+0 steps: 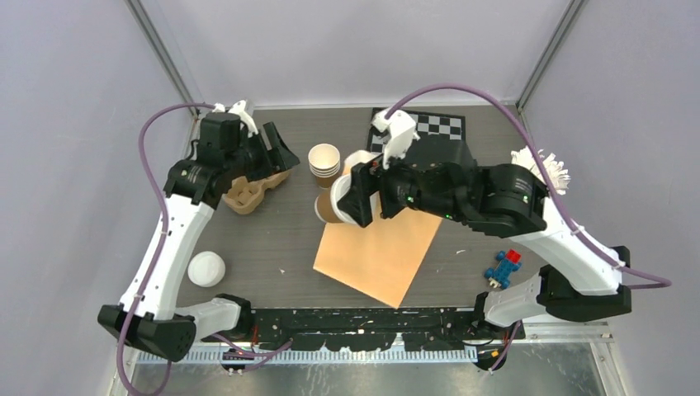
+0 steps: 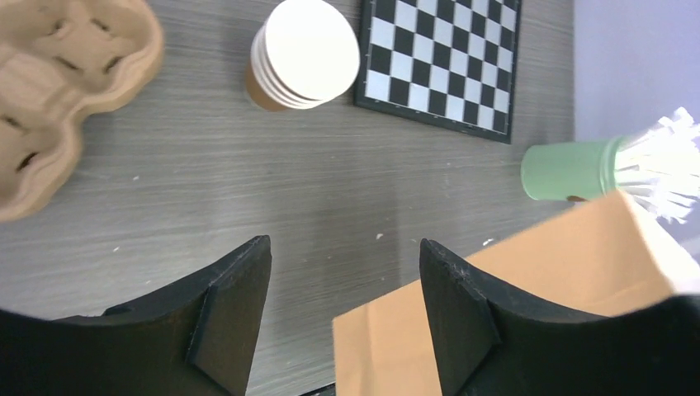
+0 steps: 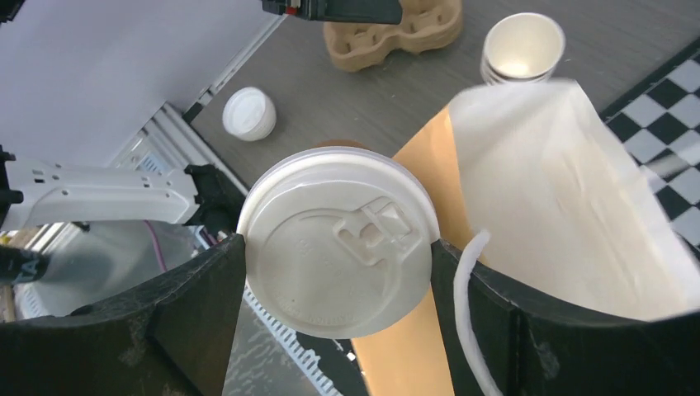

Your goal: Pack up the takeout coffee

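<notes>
We see the right gripper point(image 3: 337, 247) clamped on the takeout coffee point(image 3: 322, 285), a small tan paper cup under a round white plastic lid, with one black finger against each side. The lid is smooth, with a moulded sip tab. The coffee is held in the air at the far left corner of the brown paper bag point(image 1: 380, 252), just beside the bag's open mouth. We cannot tell whether the cup touches the paper there.

The bag stands upright, its matte tan face creased, its lining point(image 3: 561, 190) white and wrinkled, and a white cord handle point(image 3: 462, 297) curls at the mouth. Its near corner reaches almost to the table's point(image 1: 272, 239) near edge.

Left of the bag a band of grey wood-grain tabletop holds only a loose domed white plastic lid point(image 1: 205, 268). Past that band, far left of the bag, the left gripper point(image 2: 344, 247) hangs with its fingers spread and nothing between them, over a moulded brown pulp cup carrier point(image 1: 248, 191).

Just beyond the bag's far left corner stands a stack of lidless tan paper cups point(image 1: 324, 161). A black-and-white checkered board point(image 1: 433, 128) lies beyond the bag's far edge. To the bag's right a pale green cup stuffed with white paper strips point(image 2: 569, 169) stands upright, and a small blue and red plastic toy point(image 1: 503, 268) sits near the right arm's base.
</notes>
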{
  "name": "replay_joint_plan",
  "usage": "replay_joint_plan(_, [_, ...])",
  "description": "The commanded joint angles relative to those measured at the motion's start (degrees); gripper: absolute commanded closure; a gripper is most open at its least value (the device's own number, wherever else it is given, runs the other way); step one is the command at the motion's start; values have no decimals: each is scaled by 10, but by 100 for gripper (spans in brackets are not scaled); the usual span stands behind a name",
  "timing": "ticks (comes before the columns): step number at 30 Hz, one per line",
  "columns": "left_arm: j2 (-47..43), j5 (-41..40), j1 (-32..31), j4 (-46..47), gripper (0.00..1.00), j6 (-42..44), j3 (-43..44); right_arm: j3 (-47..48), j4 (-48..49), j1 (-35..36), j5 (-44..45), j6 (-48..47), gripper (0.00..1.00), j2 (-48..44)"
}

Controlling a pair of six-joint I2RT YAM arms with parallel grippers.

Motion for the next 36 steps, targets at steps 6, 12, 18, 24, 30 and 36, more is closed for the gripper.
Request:
replay_joint_plan(6, [30,107,-11,85,33,-44,23,-119,46,-6,42,-12,23,-68])
replay_joint_plan(12, [42,95,-11,34,33,-30,48,-199,98,-7,24,-36,23,-76])
replay_joint_plan(18, [42,86,-2,15,34,-28,24,-210,118,-9,5,-75,23,-37])
replay_joint_plan(24, [57,193,5,59,35,-71,31,-215,135,-9,-11,-84,24,-25])
replay_joint_plan(30, [88,228,-32,72,35,-114,52,-235,154,-9,-22,-83,24,-39])
replay_joint_plan(36, [118,194,-86,30,36,-90,56,-252,152,-9,-35,-68,24,-45])
